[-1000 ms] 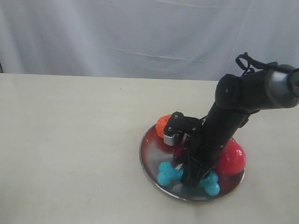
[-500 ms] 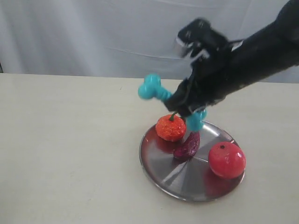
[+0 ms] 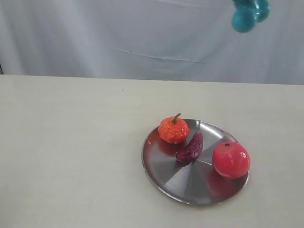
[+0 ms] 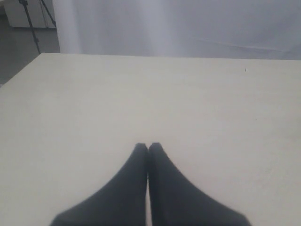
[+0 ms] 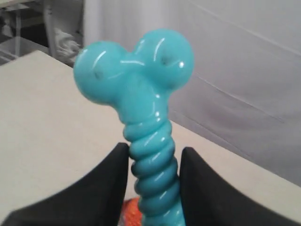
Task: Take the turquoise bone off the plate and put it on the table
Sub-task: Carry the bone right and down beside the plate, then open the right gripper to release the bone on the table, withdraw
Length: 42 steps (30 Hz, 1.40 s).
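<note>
The turquoise bone [image 5: 150,141] is held by its ribbed shaft between the black fingers of my right gripper [image 5: 154,157], which is shut on it. In the exterior view only one knobbed end of the bone [image 3: 248,14] shows at the top edge, high above the table [image 3: 71,142]; the right gripper itself is out of that frame. The silver plate [image 3: 183,183] sits on the table at the front right, without the bone. My left gripper [image 4: 148,147] hovers over bare tabletop [image 4: 141,94] with its jaws pressed together and nothing between them.
On the plate lie an orange pumpkin toy [image 3: 173,129], a dark purple piece [image 3: 191,148] and a red round fruit [image 3: 231,159]. A white cloth backdrop [image 3: 118,38] hangs behind the table's far edge.
My right gripper lifted the turquoise bone off the plate, then carried it up and to the right until the arm left the exterior view. The fruits on the plate stayed put.
</note>
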{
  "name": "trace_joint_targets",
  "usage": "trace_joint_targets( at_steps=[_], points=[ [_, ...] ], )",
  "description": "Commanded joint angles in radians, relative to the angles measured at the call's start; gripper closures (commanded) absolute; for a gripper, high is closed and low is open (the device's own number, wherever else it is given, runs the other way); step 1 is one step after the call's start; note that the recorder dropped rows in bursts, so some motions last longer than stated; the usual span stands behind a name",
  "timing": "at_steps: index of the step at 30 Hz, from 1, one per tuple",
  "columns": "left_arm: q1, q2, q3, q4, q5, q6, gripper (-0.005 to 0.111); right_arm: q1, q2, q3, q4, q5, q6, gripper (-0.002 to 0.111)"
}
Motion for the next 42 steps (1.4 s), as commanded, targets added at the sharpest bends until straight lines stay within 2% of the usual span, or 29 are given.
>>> trace_joint_targets(
  at_steps=[1, 4, 10, 12, 17, 18, 23, 29, 34, 42],
  points=[
    [-0.008, -0.001, 0.003, -0.001, -0.005, -0.004, 0.107, -0.005, -0.001, -0.017, -0.374, 0.077, 0.326, 0.109],
    [-0.008, -0.001, 0.003, -0.001, -0.005, -0.004, 0.107, -0.005, 0.008, -0.018, -0.534, 0.139, 0.434, 0.109],
    [-0.008, -0.001, 0.003, -0.001, -0.005, -0.004, 0.107, -0.015, 0.074, -0.018, -0.633, 0.266, 0.506, 0.109],
    [-0.008, -0.001, 0.003, -0.001, -0.005, -0.004, 0.107, -0.047, 0.103, -0.018, -0.597, 0.275, 0.51, 0.109],
    [-0.008, -0.001, 0.003, -0.001, -0.005, -0.004, 0.107, -0.265, 0.241, -0.013, -0.383, 0.329, 0.422, 0.109],
    [-0.008, -0.001, 0.003, -0.001, -0.005, -0.004, 0.107, -0.283, 0.254, -0.006, -0.362, 0.329, 0.41, 0.109],
    [-0.008, -0.001, 0.003, -0.001, -0.005, -0.004, 0.107, -0.398, 0.399, 0.121, -0.251, 0.199, 0.356, 0.109],
    [-0.008, -0.001, 0.003, -0.001, -0.005, -0.004, 0.107, -0.412, 0.604, 0.19, -0.192, 0.078, 0.356, 0.109],
    [-0.008, -0.001, 0.003, -0.001, -0.005, -0.004, 0.107, -0.412, 0.721, 0.19, -0.146, 0.045, 0.346, 0.109],
    [-0.008, -0.001, 0.003, -0.001, -0.005, -0.004, 0.107, -0.412, 0.764, 0.19, -0.146, 0.007, 0.316, 0.108]
  ],
)
